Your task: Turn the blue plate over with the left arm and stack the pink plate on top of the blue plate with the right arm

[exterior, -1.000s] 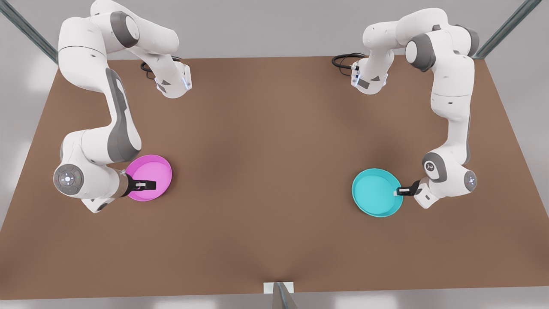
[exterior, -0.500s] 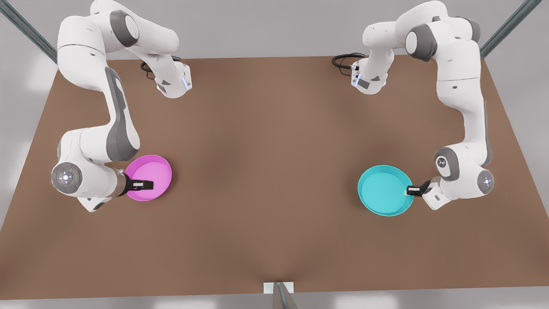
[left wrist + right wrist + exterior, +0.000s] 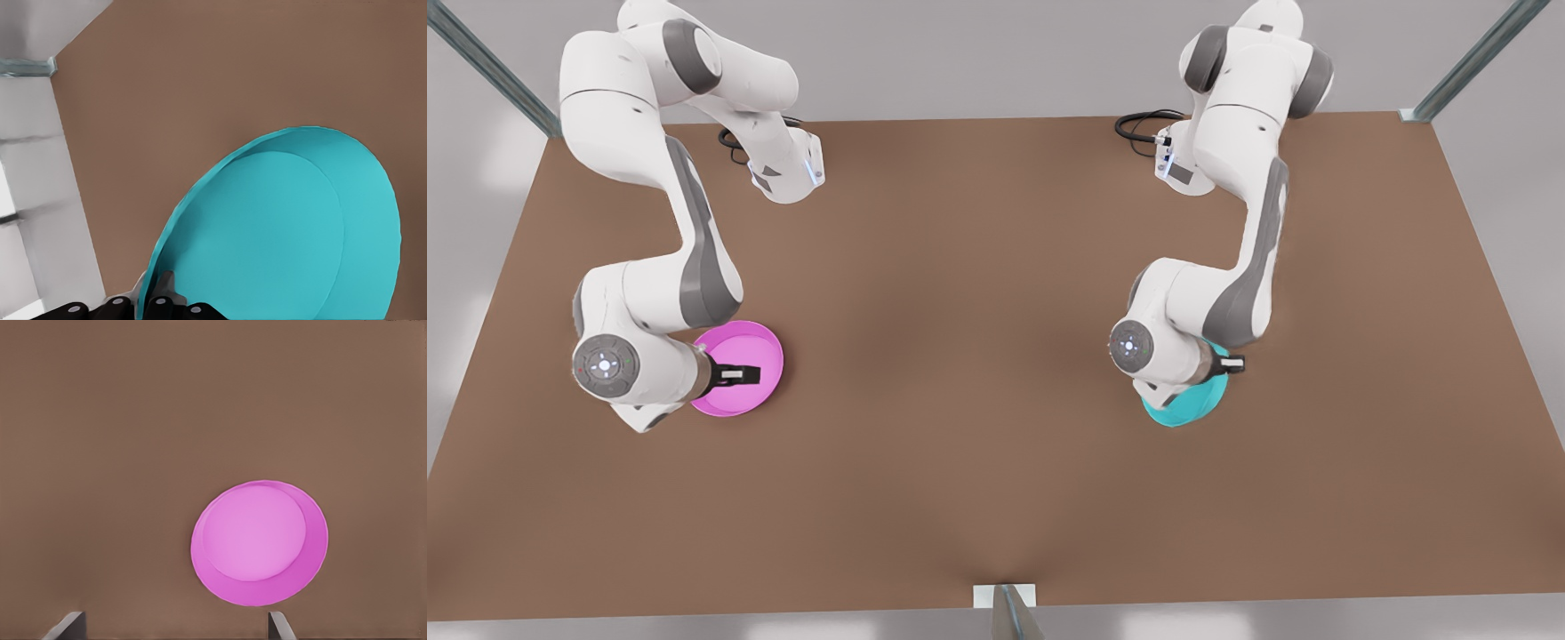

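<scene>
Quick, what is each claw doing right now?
Left claw: shut on the blue plate's rim.
Right claw: open above the pink plate, holding nothing.

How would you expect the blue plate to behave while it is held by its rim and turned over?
The blue plate keeps its round shape held at one edge, so it is probably stiff. Its glossy surface may slip in the left gripper. The low rim offers little to hold.

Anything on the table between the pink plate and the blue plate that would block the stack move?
Nothing visible. Bare table lies between the pink plate and the blue plate. The right gripper hovers open above the pink plate; the left gripper grips the blue plate's rim.
</scene>
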